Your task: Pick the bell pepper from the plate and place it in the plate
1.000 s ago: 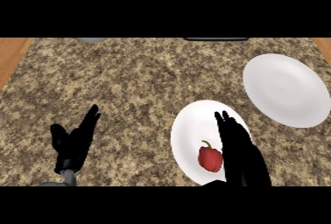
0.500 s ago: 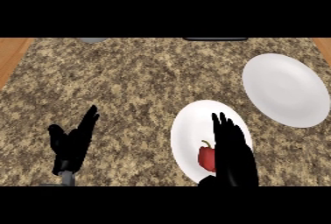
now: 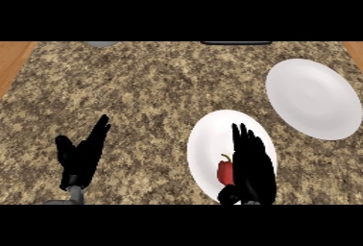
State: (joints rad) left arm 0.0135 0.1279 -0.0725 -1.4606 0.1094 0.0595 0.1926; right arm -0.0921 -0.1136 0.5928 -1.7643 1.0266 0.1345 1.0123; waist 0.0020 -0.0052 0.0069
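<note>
Much of the red bell pepper [image 3: 224, 172] is hidden: only its left side and curved green stem show past the right robot hand [image 3: 249, 166], which lies over it on the near plate [image 3: 209, 144]. Whether that hand actually touches the pepper cannot be made out from here. Its fingers are stretched out straight and close together, pointing away across the plate, not curled round anything; its thumb sits low by the plate's near rim, where the view cuts it off. The pepper lies on the near plate, toward its lower middle. A second plate [image 3: 312, 98] sits empty further off to the right on the speckled table [image 3: 156, 86]. The left robot hand [image 3: 81, 156] rests open at the lower left, fingers up, holding nothing.
</note>
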